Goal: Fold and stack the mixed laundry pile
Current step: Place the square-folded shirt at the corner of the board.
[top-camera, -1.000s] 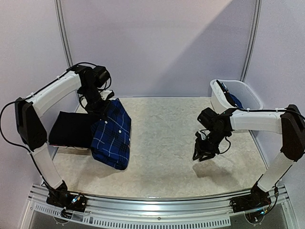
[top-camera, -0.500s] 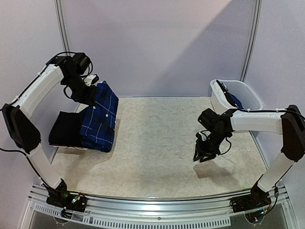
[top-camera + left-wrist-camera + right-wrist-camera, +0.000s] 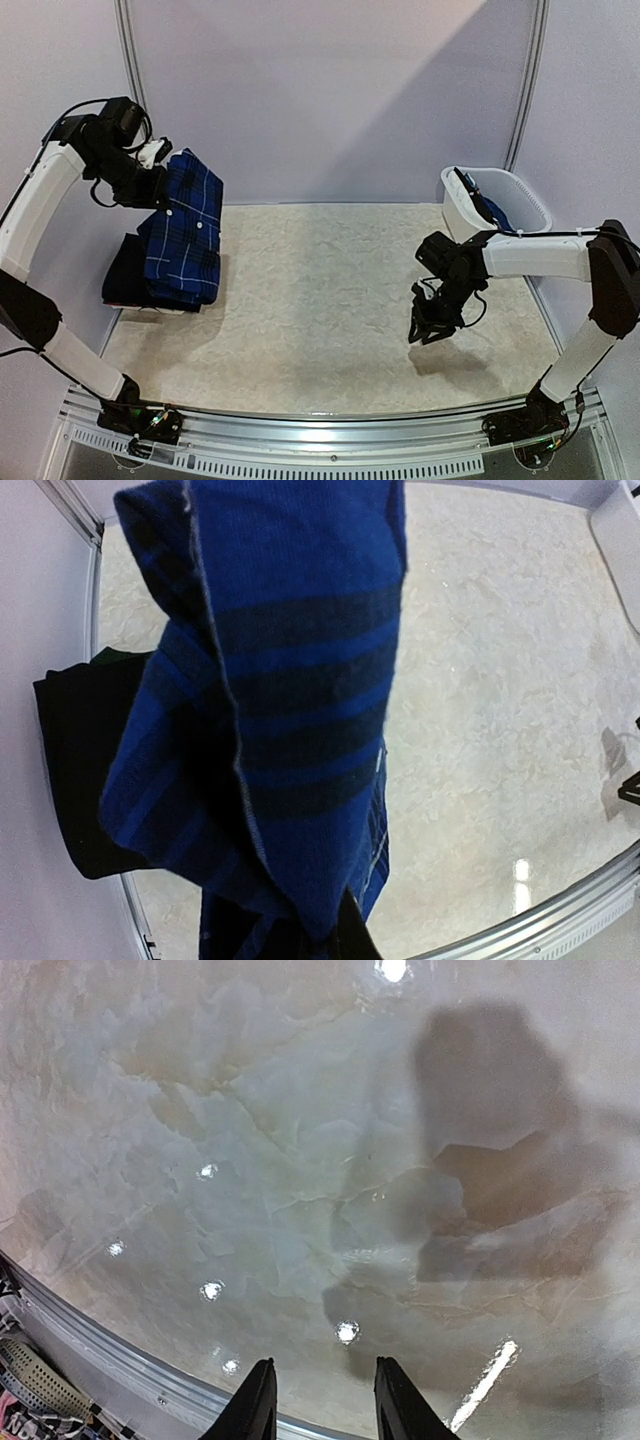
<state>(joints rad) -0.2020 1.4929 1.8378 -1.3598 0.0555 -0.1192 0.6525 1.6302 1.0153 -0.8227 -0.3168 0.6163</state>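
The left claw [image 3: 158, 172] is clamped tight on the top of the blue plaid shirt [image 3: 183, 235] and holds it up above the far left corner of the table [image 3: 330, 300]. The shirt hangs folded, and its lower end dangles in the air partly over the black garment [image 3: 125, 275], which lies flat at the table's left edge. In the left wrist view the shirt fills the left-middle part of the picture, and the fingertips show at the bottom. The right claw [image 3: 318, 1400] hovers over the right half of the table with its jaws partly apart and nothing between them. A white basket [image 3: 520, 195] stands at the table's far right corner with some blue cloth [image 3: 495, 212] inside.
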